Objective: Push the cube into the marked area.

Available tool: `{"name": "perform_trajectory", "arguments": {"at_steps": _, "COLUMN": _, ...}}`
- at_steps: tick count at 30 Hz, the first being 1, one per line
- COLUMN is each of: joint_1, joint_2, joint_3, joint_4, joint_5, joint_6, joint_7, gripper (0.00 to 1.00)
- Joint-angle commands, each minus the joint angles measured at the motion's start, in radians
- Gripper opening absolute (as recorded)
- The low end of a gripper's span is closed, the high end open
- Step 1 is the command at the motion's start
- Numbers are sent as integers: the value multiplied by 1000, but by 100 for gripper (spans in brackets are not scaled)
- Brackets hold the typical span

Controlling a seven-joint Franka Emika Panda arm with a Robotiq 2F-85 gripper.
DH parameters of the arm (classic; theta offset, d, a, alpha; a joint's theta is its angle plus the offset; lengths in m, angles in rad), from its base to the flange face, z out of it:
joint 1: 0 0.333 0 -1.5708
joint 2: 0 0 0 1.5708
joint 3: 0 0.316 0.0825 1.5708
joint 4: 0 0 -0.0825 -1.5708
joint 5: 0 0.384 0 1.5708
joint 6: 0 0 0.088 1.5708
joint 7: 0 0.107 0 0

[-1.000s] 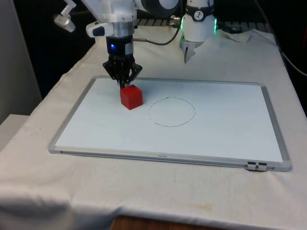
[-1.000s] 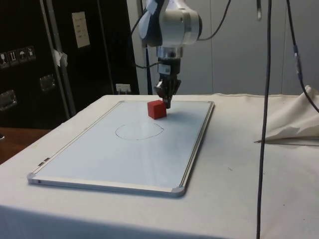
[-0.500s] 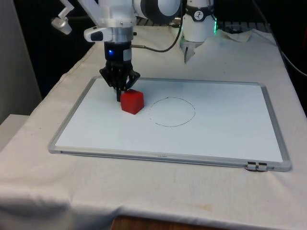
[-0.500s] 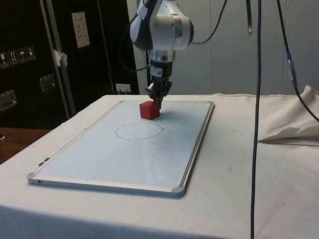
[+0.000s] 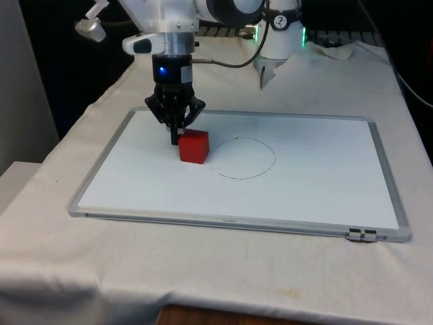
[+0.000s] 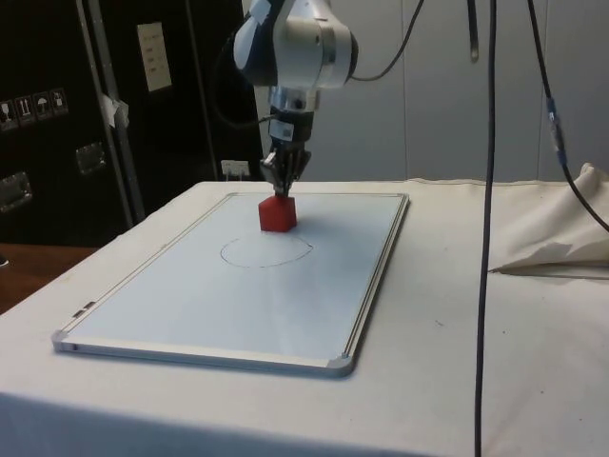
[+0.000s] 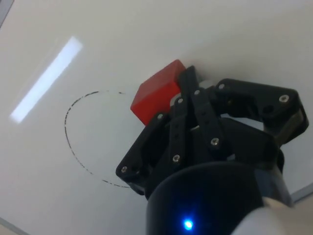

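Here, line by line:

Gripper: the black gripper points straight down over the whiteboard, its tips about level with the top of the cube; in the side view it hangs from the white arm just above the cube.

Fingers: pressed together into one narrow tip, with no gap showing between them in the wrist view; they pinch nothing.

Contact: the joined tip sits against the red cube at its upper edge, on the side towards the front view's left; whether it truly presses the cube or merely stands just beside it cannot be told.

Cube: upright on the whiteboard, one flat face down; in the wrist view it lies partly under the fingers.

Marked area: a thin drawn circle on the board, to the front view's right of the cube.

Cube and circle: the cube stands at the circle's outer line, near its left edge in the front view; in the side view it sits at the circle's far rim, not within it.

Whiteboard: a silver-framed board lying flat on the white cloth.
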Motion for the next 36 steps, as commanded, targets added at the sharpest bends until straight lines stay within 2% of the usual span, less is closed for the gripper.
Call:
{"name": "perform_trajectory", "arguments": {"at_steps": 1, "joint_1": -1, "joint_2": -5, "joint_3": 3, "joint_4": 0, "joint_5": 6, "joint_6": 0, "joint_7": -2, "gripper": 0}}
{"name": "perform_trajectory", "arguments": {"at_steps": 3, "joint_1": 4, "joint_2": -11, "joint_3": 9, "joint_4": -2, "joint_5": 5, "joint_6": -4, "joint_7": 0, "gripper": 0}}
{"name": "perform_trajectory", "arguments": {"at_steps": 4, "joint_1": 1, "joint_2": -5, "joint_3": 3, "joint_4": 0, "joint_5": 0, "joint_6": -2, "joint_7": 1, "gripper": 0}}
{"name": "perform_trajectory", "arguments": {"at_steps": 11, "joint_1": 13, "joint_2": -27, "joint_3": 30, "joint_4": -11, "joint_5": 4, "joint_6": -9, "joint_7": 15, "gripper": 0}}
{"name": "perform_trajectory", "arguments": {"at_steps": 12, "joint_1": 8, "joint_2": -19, "joint_3": 28, "joint_4": -3, "joint_5": 0, "joint_6": -9, "joint_7": 12, "gripper": 0}}
{"name": "perform_trajectory", "arguments": {"at_steps": 13, "joint_1": 14, "joint_2": -28, "joint_3": 33, "joint_4": -12, "joint_5": 4, "joint_6": -10, "joint_7": 17, "gripper": 0}}
{"name": "perform_trajectory", "arguments": {"at_steps": 18, "joint_1": 26, "joint_2": -54, "joint_3": 42, "joint_4": -45, "joint_5": 2, "joint_6": -5, "joint_7": 27, "gripper": 0}}
{"name": "perform_trajectory", "arguments": {"at_steps": 21, "joint_1": 30, "joint_2": -66, "joint_3": 44, "joint_4": -60, "joint_5": 1, "joint_6": -5, "joint_7": 32, "gripper": 0}}
{"name": "perform_trajectory", "arguments": {"at_steps": 22, "joint_1": 25, "joint_2": -63, "joint_3": 45, "joint_4": -53, "joint_5": 0, "joint_6": -9, "joint_7": 27, "gripper": 0}}
{"name": "perform_trajectory", "arguments": {"at_steps": 23, "joint_1": 31, "joint_2": -69, "joint_3": 44, "joint_4": -65, "joint_5": 1, "joint_6": -4, "joint_7": 34, "gripper": 0}}
{"name": "perform_trajectory", "arguments": {"at_steps": 29, "joint_1": 37, "joint_2": -92, "joint_3": 50, "joint_4": -94, "joint_5": 0, "joint_6": -6, "joint_7": 47, "gripper": 0}}
{"name": "perform_trajectory", "arguments": {"at_steps": 30, "joint_1": 31, "joint_2": -84, "joint_3": 53, "joint_4": -84, "joint_5": 0, "joint_6": -9, "joint_7": 42, "gripper": 0}}
{"name": "perform_trajectory", "arguments": {"at_steps": 31, "joint_1": 38, "joint_2": -96, "joint_3": 51, "joint_4": -98, "joint_5": 0, "joint_6": -6, "joint_7": 49, "gripper": 0}}
{"name": "perform_trajectory", "arguments": {"at_steps": 36, "joint_1": 41, "joint_2": -125, "joint_3": 60, "joint_4": -128, "joint_5": 1, "joint_6": -9, "joint_7": 61, "gripper": 0}}
